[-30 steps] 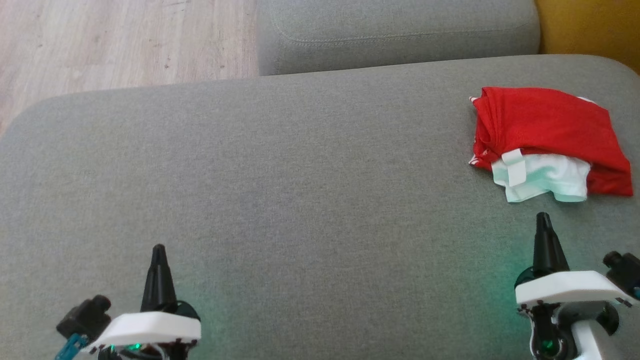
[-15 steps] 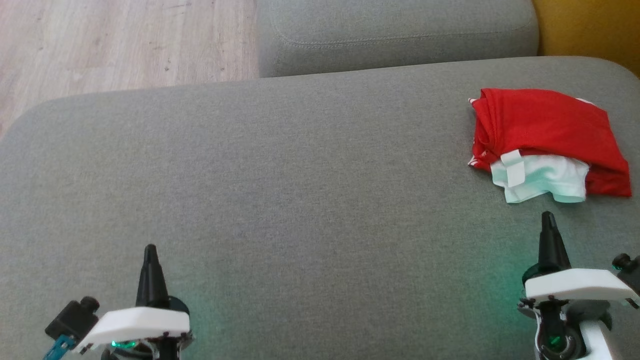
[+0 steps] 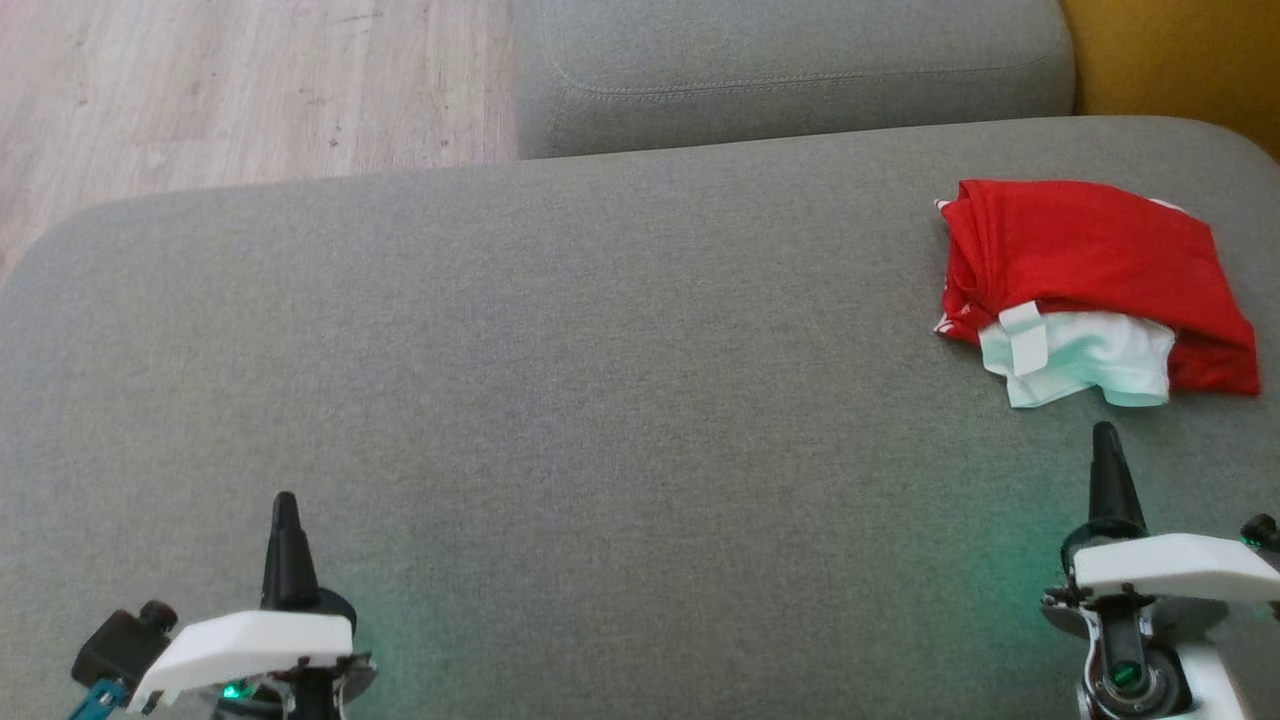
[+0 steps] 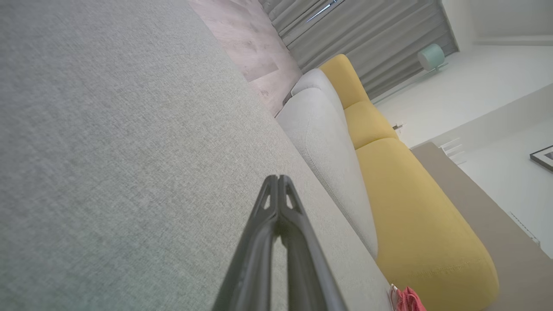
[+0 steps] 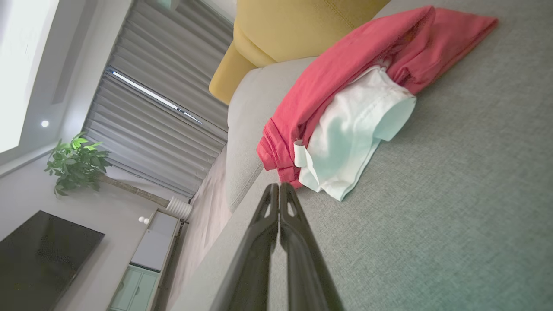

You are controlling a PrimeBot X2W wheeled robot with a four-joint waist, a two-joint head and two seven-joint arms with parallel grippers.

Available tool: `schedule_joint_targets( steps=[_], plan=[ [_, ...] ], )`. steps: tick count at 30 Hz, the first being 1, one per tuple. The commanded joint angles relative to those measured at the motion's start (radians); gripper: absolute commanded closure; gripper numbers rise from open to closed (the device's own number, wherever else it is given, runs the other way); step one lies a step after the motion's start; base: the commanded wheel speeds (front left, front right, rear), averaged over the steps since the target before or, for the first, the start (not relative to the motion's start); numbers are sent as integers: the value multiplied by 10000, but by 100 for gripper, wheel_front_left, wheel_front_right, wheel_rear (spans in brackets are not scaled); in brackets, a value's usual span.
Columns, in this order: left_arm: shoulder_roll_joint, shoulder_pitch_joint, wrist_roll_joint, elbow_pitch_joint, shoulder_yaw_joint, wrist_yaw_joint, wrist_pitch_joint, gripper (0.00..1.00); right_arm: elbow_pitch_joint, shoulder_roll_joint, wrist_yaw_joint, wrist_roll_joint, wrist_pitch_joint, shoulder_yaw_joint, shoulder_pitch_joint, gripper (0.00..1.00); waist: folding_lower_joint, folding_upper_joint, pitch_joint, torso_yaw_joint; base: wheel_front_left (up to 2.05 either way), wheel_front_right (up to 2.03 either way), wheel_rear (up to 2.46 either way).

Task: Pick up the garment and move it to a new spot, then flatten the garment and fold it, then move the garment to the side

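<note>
**Folded garment lies at the far right of the sofa seat, both grippers shut and free**

The garment (image 3: pixel 1095 260) lies on the grey seat cushion (image 3: pixel 600 400), close to its right edge and towards the back. It is a compact, roughly folded bundle. Red cloth forms the top layers, and a white part sticks out from under the red along the near edge, with a small white tab lying on it. In the right wrist view the red layers show stacked edges on one side, and the white part rests flat on the cushion.

The right gripper (image 3: pixel 1103 435) is at the lower right of the head view, its two dark fingers pressed together into one point. The tip points towards the white part and stands just short of it, not touching it. The right wrist view confirms that the fingers meet along their length and hold nothing.

The left gripper (image 3: pixel 285 505) is at the lower left, well apart from the garment, over bare cushion. Its fingers are also together and hold nothing, as the left wrist view shows. A green glow falls on the cushion beside each gripper.

Behind the seat cushion lies a second grey cushion (image 3: pixel 790 70), with a yellow cushion (image 3: pixel 1180 50) to its right and a pale wooden floor (image 3: pixel 250 90) to its left.
</note>
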Motion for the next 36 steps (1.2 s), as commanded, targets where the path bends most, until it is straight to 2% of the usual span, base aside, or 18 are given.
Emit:
schedule_joint_targets(
  steps=[1,36],
  plan=[
    [104,-502,-319,-382,298,-78,78,100,-421,-39,-5,377,102,52,-375,100,0,0,-8,-1,0,0,0],
    [121,-639,-3774,-544,985,-124,1117,100,-857,-55,-8,4316,1107,-162,-337,100,0,0,-152,-22,0,0,0]
  ],
)
